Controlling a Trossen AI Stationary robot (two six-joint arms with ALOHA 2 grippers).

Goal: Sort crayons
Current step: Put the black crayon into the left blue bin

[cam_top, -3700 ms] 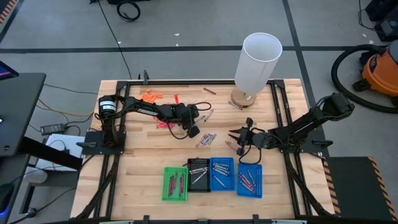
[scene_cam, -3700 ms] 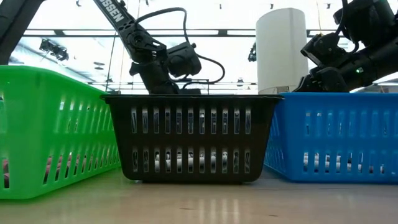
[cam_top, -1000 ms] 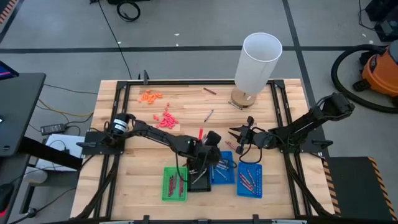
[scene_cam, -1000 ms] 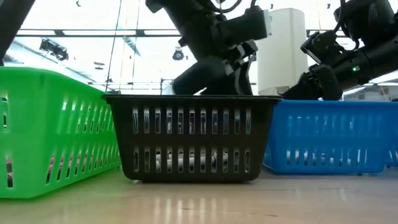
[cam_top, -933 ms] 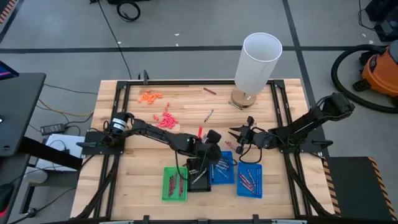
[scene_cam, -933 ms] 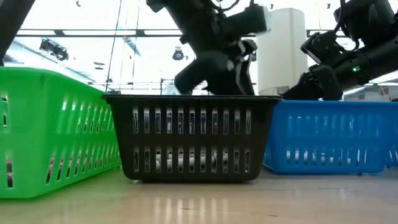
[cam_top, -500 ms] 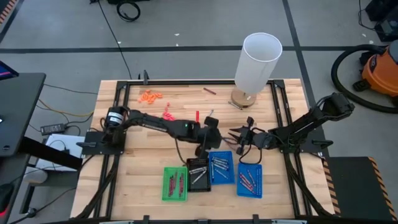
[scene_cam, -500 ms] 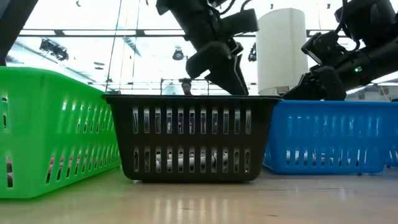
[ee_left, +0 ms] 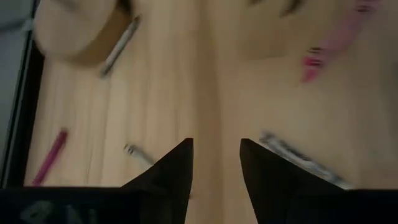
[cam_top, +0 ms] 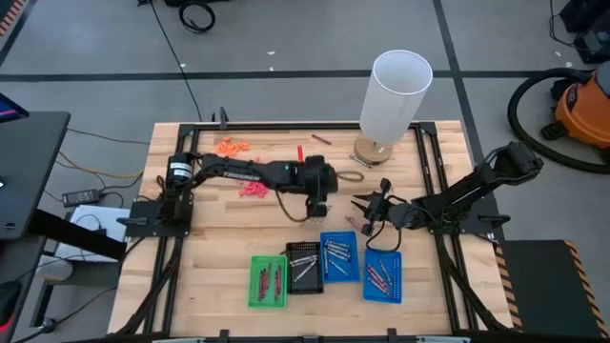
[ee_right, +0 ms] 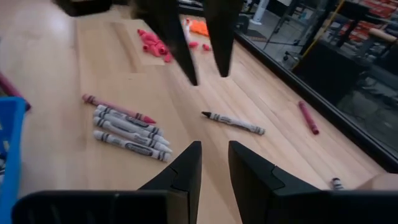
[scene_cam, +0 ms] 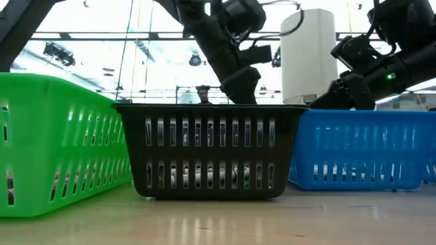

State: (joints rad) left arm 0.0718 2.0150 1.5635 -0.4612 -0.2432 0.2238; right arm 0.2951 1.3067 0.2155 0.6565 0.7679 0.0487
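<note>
1. High view: the left gripper [cam_top: 313, 211] was seen out over the middle of the table [cam_top: 205, 243], just above a small cluster of loose crayons [cam_top: 316, 217]. The right gripper [cam_top: 360, 211] was parked just beside the far edge of the blue trays. Sorted crayons were already lying in the green tray [cam_top: 268, 282], the black tray [cam_top: 305, 266] and the two blue trays [cam_top: 339, 261]. Strays were left near the white cylinder [cam_top: 394, 97]. Finger opening could not be judged here.

2. Low view: only the tray walls and the arms above them were shown. The crayons on the table were hidden behind the black tray, so nothing of the grasp could be checked.

3. Left wrist view: the left gripper's fingers [ee_left: 175, 177] were seen slightly parted with nothing between them. A grey crayon [ee_left: 301, 159] lay just beside one finger, another grey one [ee_left: 138, 153] beside the other, and a pink-red one [ee_left: 50, 155] farther off. A risk was judged: the descent could straddle bare wood and nudge a crayon aside, since neither lay centred in the gap.

4. Right wrist view: the right gripper's fingers [ee_right: 185, 168] were shown narrowly open and empty. What other views hid was shown here: a tight row of grey crayons [ee_right: 127, 132] with a maroon one [ee_right: 117, 107] alongside. Two could be pinched together, it was judged.
</note>
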